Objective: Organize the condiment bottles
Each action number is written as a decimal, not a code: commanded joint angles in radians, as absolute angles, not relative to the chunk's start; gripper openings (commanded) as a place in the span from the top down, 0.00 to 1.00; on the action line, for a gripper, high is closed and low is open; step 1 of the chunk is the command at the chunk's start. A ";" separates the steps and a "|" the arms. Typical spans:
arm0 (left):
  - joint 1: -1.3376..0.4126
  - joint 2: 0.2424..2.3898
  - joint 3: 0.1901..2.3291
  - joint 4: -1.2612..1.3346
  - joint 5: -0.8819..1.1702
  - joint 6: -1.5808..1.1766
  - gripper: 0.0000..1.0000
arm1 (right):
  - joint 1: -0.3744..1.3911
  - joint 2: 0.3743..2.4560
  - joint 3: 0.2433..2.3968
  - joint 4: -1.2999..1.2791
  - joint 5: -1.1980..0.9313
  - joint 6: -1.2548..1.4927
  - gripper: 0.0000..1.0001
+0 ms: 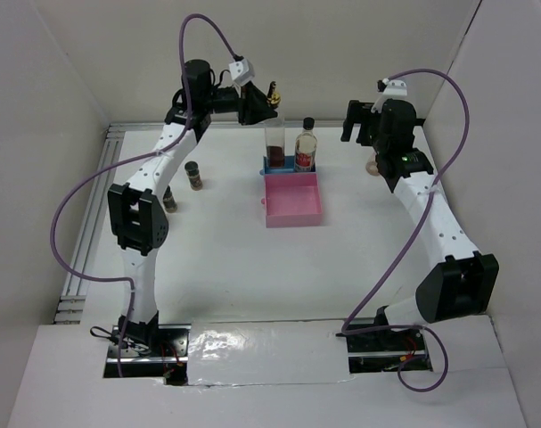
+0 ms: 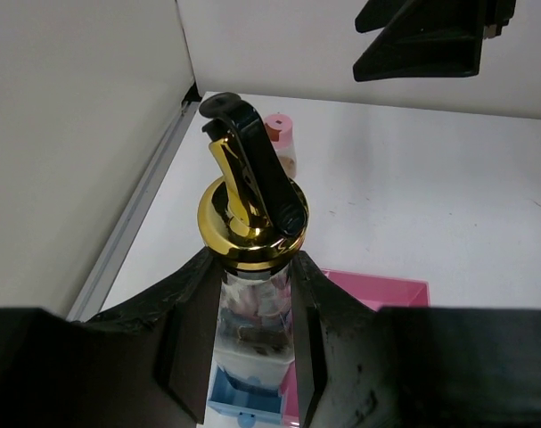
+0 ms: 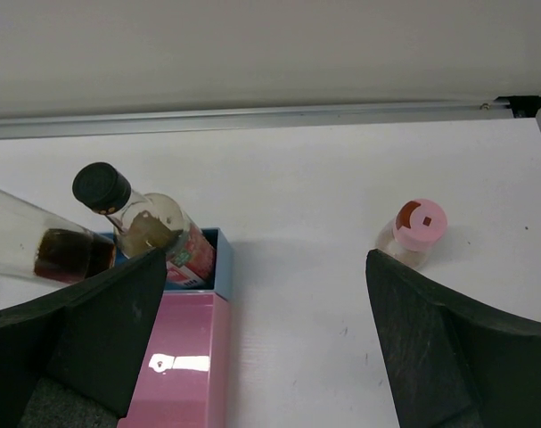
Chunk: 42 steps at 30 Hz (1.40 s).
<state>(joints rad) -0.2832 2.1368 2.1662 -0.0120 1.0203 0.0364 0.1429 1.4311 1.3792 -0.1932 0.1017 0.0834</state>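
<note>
Both arms stretched toward the back; left gripper [image 1: 261, 104] clamped tight, right gripper [image 1: 356, 125] hanging wide open.

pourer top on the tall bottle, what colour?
Gold collar, black spout on the pourer top; clearest in the left wrist view.

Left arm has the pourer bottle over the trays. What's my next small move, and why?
Probably ease the left gripper straight down. It is shut on the pourer bottle, whose base is at the blue tray beside the black-capped bottle, and I cannot tell whether it is resting there yet. Release afterwards.
</note>
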 commanded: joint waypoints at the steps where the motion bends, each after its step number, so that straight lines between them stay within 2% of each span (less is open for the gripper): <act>1: -0.290 2.141 2.207 0.133 1.054 0.040 1.00 | 0.133 1.384 1.376 -0.189 0.101 0.071 0.01; 21: -0.293 2.184 2.097 0.218 1.048 0.081 1.00 | 0.109 1.381 1.341 -0.201 0.095 0.075 0.01; 30: -0.293 2.213 2.166 0.249 1.042 0.084 1.00 | 0.084 1.384 1.333 -0.196 0.054 0.092 0.01; 34: -0.295 2.204 2.096 0.250 1.046 0.081 1.00 | 0.078 1.394 1.327 -0.201 0.054 0.094 0.00; 41: -0.281 2.220 2.051 0.253 1.060 0.057 1.00 | -0.024 1.480 1.365 -0.288 0.026 0.173 0.00; 42: -0.279 2.220 2.042 0.259 1.063 0.058 0.97 | -0.046 1.505 1.373 -0.296 0.026 0.196 0.01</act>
